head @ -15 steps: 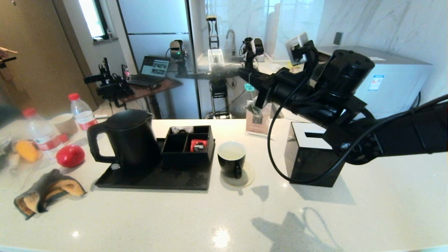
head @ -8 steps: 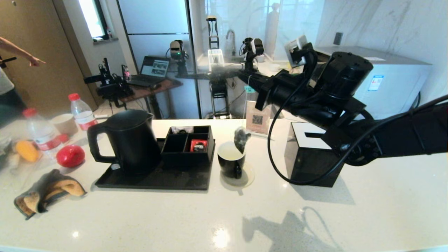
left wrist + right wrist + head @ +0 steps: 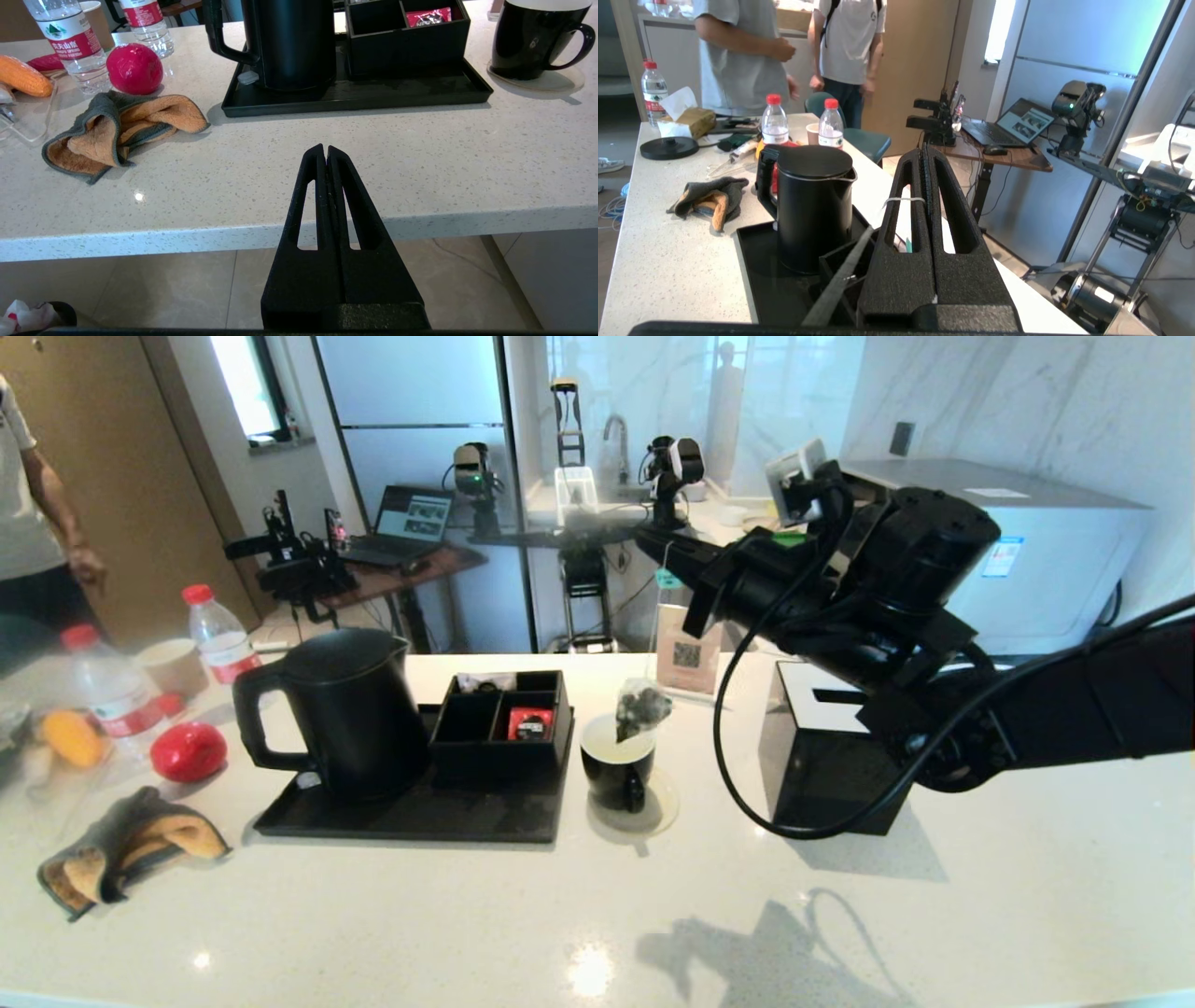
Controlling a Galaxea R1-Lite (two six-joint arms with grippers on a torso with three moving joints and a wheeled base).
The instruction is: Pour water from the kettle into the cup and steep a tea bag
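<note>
the right claw point(image 3: 665, 543) is up high over the far side of the surface point(image 3: 579, 915), its fingers pinched tight on the thin white string of the tea bag point(image 3: 640, 707), with the small tag just under the tips; the bag hangs on that string right above the cup point(image 3: 617, 766), its lowest corner at or just inside the rim, i cannot tell if it touches the liquid. the cup sits on a coaster point(image 3: 657, 810) just beside the black tray point(image 3: 411, 814), pale liquid showing inside it. the kettle point(image 3: 341, 709) stands upright on the tray's left end, lid closed, handle facing left, next to a divided box point(image 3: 504, 728) holding a red packet point(image 3: 530, 722). a black box point(image 3: 822, 756) stands to the right of the cup. the left claw point(image 3: 325, 150) is closed on nothing, low at the near edge of the surface, pointing toward the tray. a folded cloth point(image 3: 126, 849) lies well left of the tray
</note>
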